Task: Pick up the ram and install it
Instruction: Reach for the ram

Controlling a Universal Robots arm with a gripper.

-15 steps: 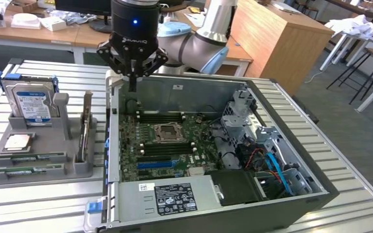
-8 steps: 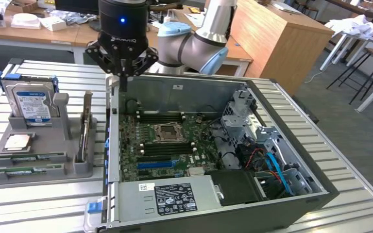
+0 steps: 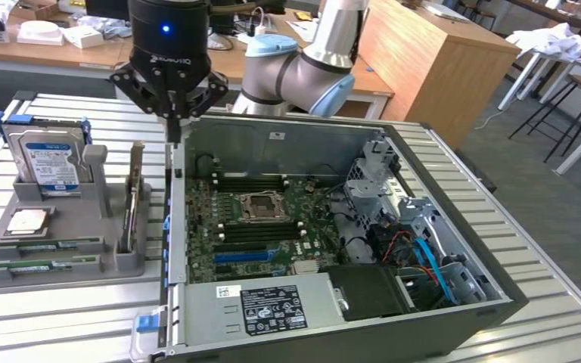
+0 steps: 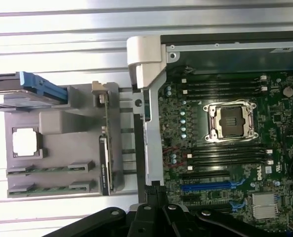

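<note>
- The ram (image 3: 48,246) stands on its long edge in a groove of the grey holder (image 3: 69,274), at the end of the holder nearest the table's near edge in the exterior view. Nothing is gripping it.
- A twin green stick (image 3: 36,265) stands in the next groove, just beside the ram. I cannot tell for sure which of the 2 is meant.
- The holder also carries a bare processor chip (image 3: 28,221) and an upright hard drive (image 3: 48,159). It sits on the slatted table (image 3: 58,318) along the edge at the exterior view's left.
- The open computer case (image 3: 411,333) stands just beside the holder. On its motherboard (image 3: 232,240), long black memory slots (image 3: 255,181) flank the processor socket (image 3: 260,203) and look vacant.
- The end effector (image 3: 175,125) hangs above the case wall next to the holder, toward the table's far edge and well apart from the ram. Its fingers are together and hold nothing.
- Judged from this, the pick-up has not begun and this is the approach stage.
- A grasp calls for the fingers to part, line up across the stick's thin faces and descend squarely, clear of the twin.
</note>
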